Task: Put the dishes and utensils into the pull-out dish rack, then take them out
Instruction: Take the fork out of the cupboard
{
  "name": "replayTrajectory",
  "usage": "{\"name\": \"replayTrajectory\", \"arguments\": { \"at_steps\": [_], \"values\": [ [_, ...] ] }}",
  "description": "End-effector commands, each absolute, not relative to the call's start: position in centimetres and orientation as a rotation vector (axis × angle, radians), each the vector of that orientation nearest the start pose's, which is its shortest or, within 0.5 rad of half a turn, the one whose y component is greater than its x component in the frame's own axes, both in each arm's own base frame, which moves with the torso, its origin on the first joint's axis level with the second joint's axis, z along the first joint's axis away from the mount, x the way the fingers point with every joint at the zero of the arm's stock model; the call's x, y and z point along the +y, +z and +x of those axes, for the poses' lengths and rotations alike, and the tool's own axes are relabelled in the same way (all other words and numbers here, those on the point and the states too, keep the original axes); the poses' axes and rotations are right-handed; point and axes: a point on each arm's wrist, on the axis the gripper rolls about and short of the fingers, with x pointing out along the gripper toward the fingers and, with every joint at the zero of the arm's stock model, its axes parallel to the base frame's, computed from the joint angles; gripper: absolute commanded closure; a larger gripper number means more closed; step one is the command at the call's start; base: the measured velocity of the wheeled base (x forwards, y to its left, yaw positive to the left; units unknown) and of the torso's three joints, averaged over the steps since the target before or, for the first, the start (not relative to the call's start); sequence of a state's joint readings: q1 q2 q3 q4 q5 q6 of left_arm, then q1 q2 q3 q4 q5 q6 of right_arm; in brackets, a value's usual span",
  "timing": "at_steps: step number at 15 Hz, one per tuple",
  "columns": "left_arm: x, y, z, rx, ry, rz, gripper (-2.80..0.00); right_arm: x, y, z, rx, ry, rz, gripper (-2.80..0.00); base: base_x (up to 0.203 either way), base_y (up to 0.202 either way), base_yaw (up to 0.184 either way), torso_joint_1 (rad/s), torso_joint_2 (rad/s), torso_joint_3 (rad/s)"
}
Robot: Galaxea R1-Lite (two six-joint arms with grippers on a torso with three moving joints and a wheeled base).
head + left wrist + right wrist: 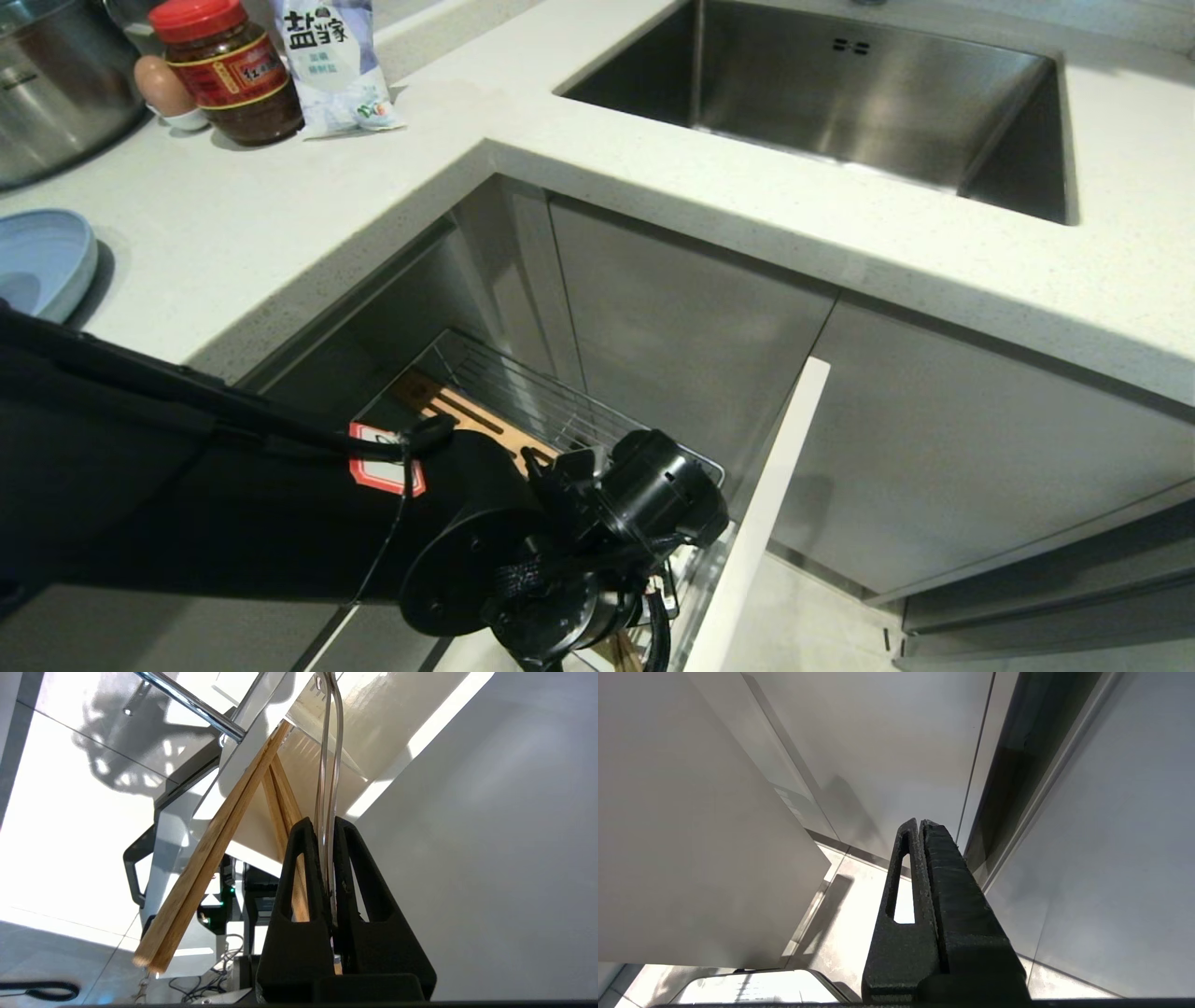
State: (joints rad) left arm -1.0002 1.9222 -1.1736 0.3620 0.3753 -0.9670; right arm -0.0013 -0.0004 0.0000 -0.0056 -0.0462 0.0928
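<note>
One utensil in left gripper [327, 826], clamped on silver handle [327, 765] inside caddy [327, 728] beside chopsticks [210, 858]; plate [42, 261] awaits you on counter above.

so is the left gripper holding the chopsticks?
No. The left gripper is shut on a slim silver utensil handle; the chopsticks lean free beside it.

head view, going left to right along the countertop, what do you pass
steel pot → egg → red-lidded sauce jar → salt bag → steel sink
</note>
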Motion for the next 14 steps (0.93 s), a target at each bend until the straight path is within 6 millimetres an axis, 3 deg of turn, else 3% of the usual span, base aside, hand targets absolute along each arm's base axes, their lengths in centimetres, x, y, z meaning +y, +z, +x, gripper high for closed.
{"name": "replayTrajectory", "arguments": {
  "at_steps": [1,5,14],
  "values": [
    [-26.9,13.5,18.2,0.997,-0.089,-0.179,0.00,-0.1,7.6,-2.3,-0.013,-0.047,0.094,0.00,0.000,0.000,0.000,0.000,0.00,0.000],
    [-26.5,14.1,18.0,0.998,-0.105,-0.146,0.00,-0.1,7.6,-2.3,-0.013,-0.046,0.094,0.00,0.000,0.000,0.000,0.000,0.00,0.000],
    [-25.1,18.1,16.1,1.016,-0.122,-0.121,0.00,-0.1,7.6,-2.3,-0.013,-0.047,0.094,0.00,0.000,0.000,0.000,0.000,0.00,0.000]
  ]
}}
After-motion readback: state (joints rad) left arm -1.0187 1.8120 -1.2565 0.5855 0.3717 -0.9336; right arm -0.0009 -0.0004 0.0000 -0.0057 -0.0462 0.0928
